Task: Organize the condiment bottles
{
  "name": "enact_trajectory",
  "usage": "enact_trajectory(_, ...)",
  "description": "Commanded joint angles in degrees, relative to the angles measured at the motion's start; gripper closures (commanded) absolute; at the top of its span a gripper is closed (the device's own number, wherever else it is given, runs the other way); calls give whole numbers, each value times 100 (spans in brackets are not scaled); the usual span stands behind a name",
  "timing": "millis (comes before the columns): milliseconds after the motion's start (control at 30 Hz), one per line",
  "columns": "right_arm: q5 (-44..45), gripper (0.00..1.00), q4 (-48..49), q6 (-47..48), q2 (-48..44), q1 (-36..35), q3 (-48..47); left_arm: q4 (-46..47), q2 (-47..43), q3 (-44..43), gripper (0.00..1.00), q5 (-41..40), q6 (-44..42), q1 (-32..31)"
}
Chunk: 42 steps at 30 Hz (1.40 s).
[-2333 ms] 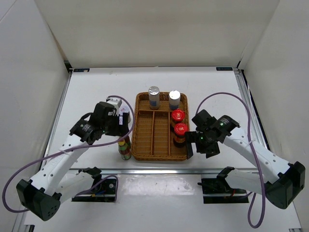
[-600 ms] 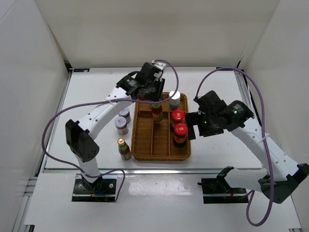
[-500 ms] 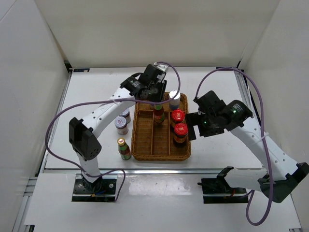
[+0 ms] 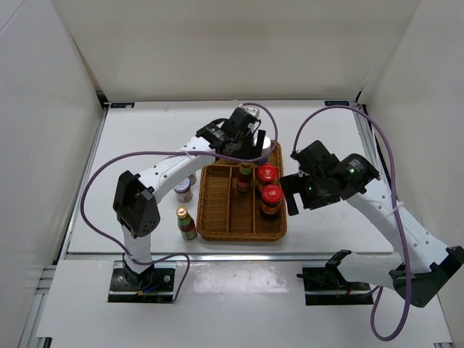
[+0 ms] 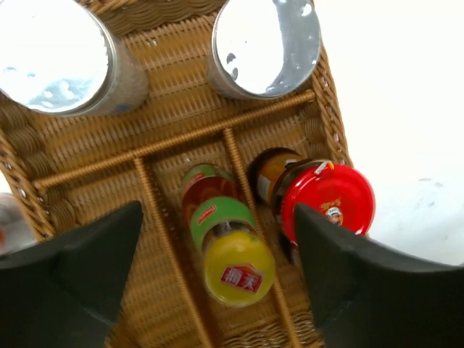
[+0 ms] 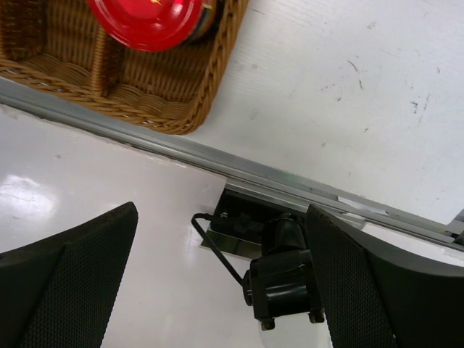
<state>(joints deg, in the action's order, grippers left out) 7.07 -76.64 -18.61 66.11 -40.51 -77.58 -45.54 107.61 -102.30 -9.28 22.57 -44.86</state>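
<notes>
Green bottle (image 5: 225, 243) shifted right; now in tray (image 5: 174, 101), betw. open L jaws.

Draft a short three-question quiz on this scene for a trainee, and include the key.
1. Count: how many red-capped bottles stand in the wicker tray?
2. Multiple choice: the slim green bottle between the left fingers stands in which of the tray's three long compartments? A) left B) middle C) right
3. True or false: the right fingers are shut on a bottle.
Key: 1) two; 2) B; 3) false, they are spread apart with nothing between them.
</notes>
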Motion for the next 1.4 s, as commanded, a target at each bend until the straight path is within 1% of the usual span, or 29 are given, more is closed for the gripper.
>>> enact_trajectory(0,286,0,-124,86,-159,17,199,177,-495,96,0,-127,82,-58)
enact_trajectory(67,400,0,-123,24,-159,17,200,177,-670,149,0,-249,-6,-58)
enact_trajectory(167,400,0,35,-29,-107,17,252,-34,-1363,350,0,-565,-77,-58)
enact_trajectory(200,348,0,35,-29,32,17,252,-34,-1914,612,0,-645,-77,-58)
enact_trajectory(233,348,0,35,-29,34,17,252,-34,-2215,772,0,-811,-77,-58)
enact_trajectory(267,348,0,35,-29,112,17,252,-34,-2836,1130,0,-882,-25,-58)
enact_trajectory(367,261,0,141,-29,183,17,252,-34,-3762,1843,0,-1015,150,-58)
enact_trajectory(400,260,0,228,-29,244,17,313,-34,-4331,2446,0,-1015,221,-58)
enact_trajectory(500,111,0,412,24,306,17,471,-323,-5038,3397,0,-822,642,-58)
enact_trajectory(533,32,0,413,24,367,17,472,-411,-5370,3549,0,-821,913,-58)
enact_trajectory(567,31,0,413,24,368,17,472,-508,-5504,3672,0,-821,1064,-119)
enact_trajectory(600,-56,0,413,24,420,17,472,-691,-5601,3787,0,-821,1205,-119)
enact_trajectory(667,-109,0,465,86,473,17,525,-754,-5804,4094,0,-821,1451,-119)
enact_trajectory(833,-407,0,519,262,605,17,577,-755,-5805,4700,0,-953,1724,-119)
enact_trajectory(933,-470,0,519,262,657,17,630,-755,-5647,4833,0,-1015,1786,-119)
enact_trajectory(1100,-523,0,571,314,606,17,683,-755,-5699,5026,0,-962,2067,-119)
enact_trajectory(1167,-523,0,571,314,605,17,744,-755,-5821,5097,2,-962,2067,-119)
enact_trajectory(1200,-523,0,624,314,605,17,744,-755,-5822,5167,6,-962,2067,-119)
enact_trajectory(1267,-575,0,624,314,657,17,876,-755,-5883,5237,10,-901,2067,-119)
enact_trajectory(1300,-575,0,624,314,658,17,876,-755,-5883,5238,14,-900,2067,-119)
enact_trajectory(1367,-575,0,677,314,658,17,876,-755,-5831,5238,18,-848,1988,-119)
